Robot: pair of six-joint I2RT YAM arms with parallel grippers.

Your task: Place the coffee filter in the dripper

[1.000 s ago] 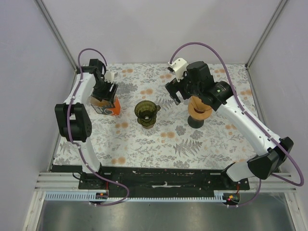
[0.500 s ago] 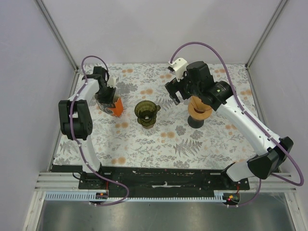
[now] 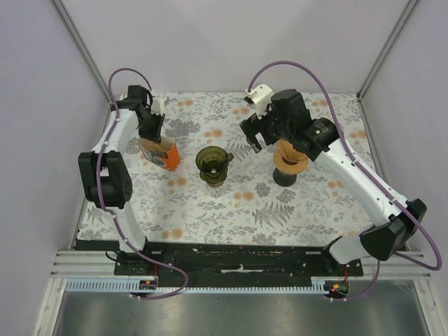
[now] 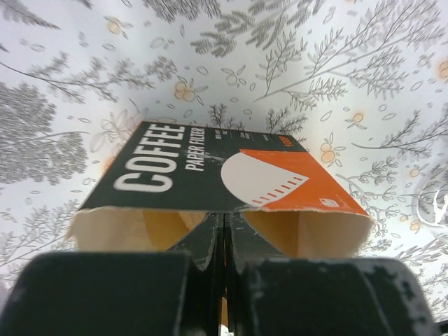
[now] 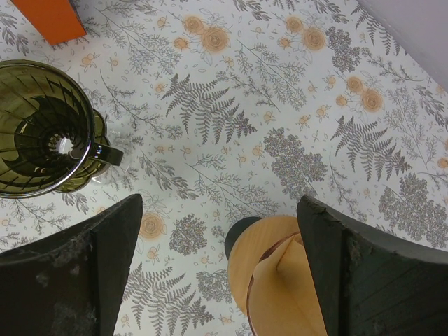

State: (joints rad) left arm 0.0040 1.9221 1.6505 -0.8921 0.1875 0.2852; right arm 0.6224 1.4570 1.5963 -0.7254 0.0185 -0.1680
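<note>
The olive glass dripper (image 3: 213, 165) stands mid-table and also shows as the dripper (image 5: 42, 136) at the left of the right wrist view. A black-and-orange coffee filter box (image 3: 160, 153) lies left of it with its open end facing my left gripper (image 3: 150, 132). In the left wrist view that gripper (image 4: 224, 218) is shut inside the mouth of the box (image 4: 210, 168). A thin tan strip shows between its fingers, and tan filter paper (image 4: 164, 229) lies beside them. My right gripper (image 5: 218, 210) hangs open above the cloth, right of the dripper.
A tan cone holder on a black foot (image 3: 289, 160), with folded tan paper (image 5: 287, 294) in it, stands just under the right gripper. The floral cloth (image 3: 231, 203) covers the table. Metal frame posts and walls enclose the back and sides.
The left gripper has closed inside the box mouth. The box has shifted and turned a little with it. The right arm has not moved.
</note>
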